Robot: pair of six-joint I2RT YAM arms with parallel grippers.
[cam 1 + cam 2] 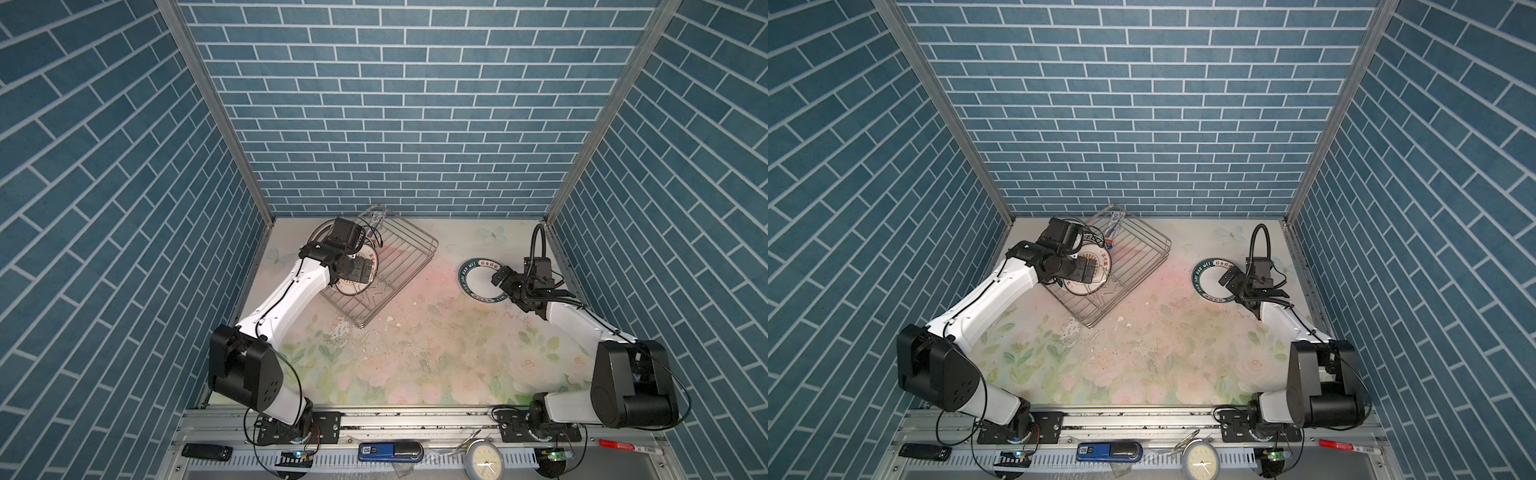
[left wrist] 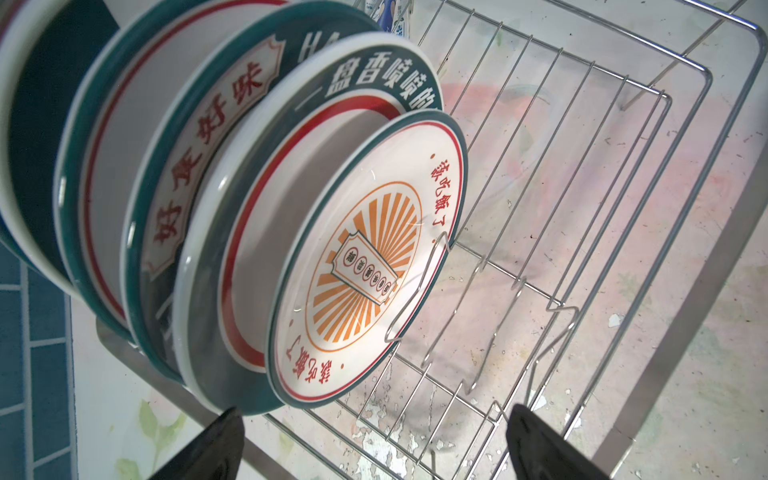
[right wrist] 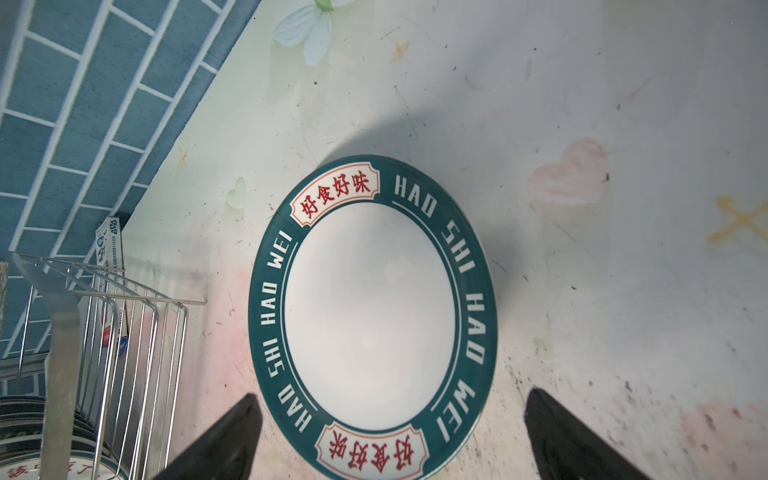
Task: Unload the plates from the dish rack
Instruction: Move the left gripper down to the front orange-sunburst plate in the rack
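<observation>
The silver wire dish rack [image 1: 399, 257] [image 1: 1133, 257] stands at the back left. Several plates stand on edge at its left end; the nearest has an orange sunburst centre [image 2: 365, 266] [image 1: 351, 286]. My left gripper [image 2: 374, 449] [image 1: 365, 272] hangs open just over that plate's edge and the rack's wires, touching nothing. One teal-rimmed plate [image 3: 370, 316] [image 1: 478, 282] [image 1: 1210, 282] lies flat on the table at the right. Above its near rim my right gripper [image 3: 392, 415] [image 1: 534, 286] [image 1: 1254, 285] is open, one finger on either side, clear of the plate.
A small carton [image 1: 378, 218] stands at the rack's far corner [image 3: 110, 249]. Brick-pattern walls close in the back and both sides. On the front rail lie a clock face [image 1: 484, 459], a blue device [image 1: 390, 452], a black remote [image 1: 206, 451] and a red marker [image 1: 623, 445].
</observation>
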